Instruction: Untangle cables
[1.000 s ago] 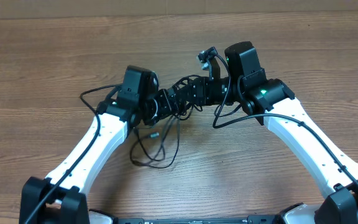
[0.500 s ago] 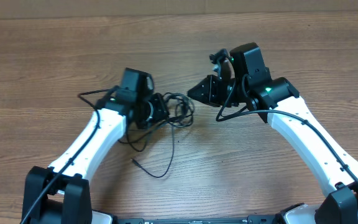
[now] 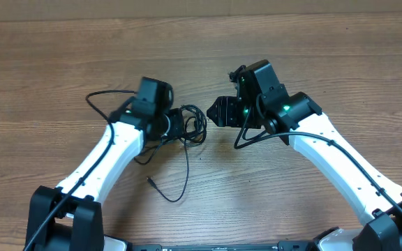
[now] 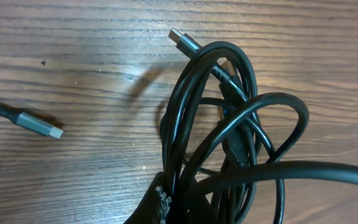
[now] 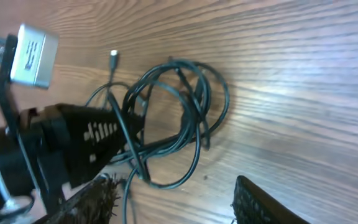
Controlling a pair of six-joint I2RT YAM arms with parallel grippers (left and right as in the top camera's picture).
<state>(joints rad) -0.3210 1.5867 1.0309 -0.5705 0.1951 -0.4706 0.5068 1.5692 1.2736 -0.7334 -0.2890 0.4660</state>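
The cables [image 3: 194, 122] form a knot of thin black loops in the middle of the table. My left gripper [image 3: 180, 125] is shut on the knot's left side. In the left wrist view the loops [image 4: 229, 124] rise out of the shut gripper [image 4: 179, 200]. A silver-tipped plug [image 4: 182, 38] sticks out at the top, and a grey plug [image 4: 39, 124] lies apart on the wood. One strand trails down to a plug [image 3: 150, 181]. My right gripper [image 3: 220, 111] stands open just right of the knot, holding nothing. Its fingers [image 5: 260, 202] frame the tangle [image 5: 173, 112].
Thicker black wiring loops out from the left arm [image 3: 100, 97] and hangs under the right arm [image 3: 246, 136]. The brown wooden table [image 3: 313, 56] stretches all around, and both white arms reach in from the near edge.
My right gripper has opened, let go of the cables and drawn back to the right. My left gripper has shut on the knot and pulled it left; the trailing strand has stretched out.
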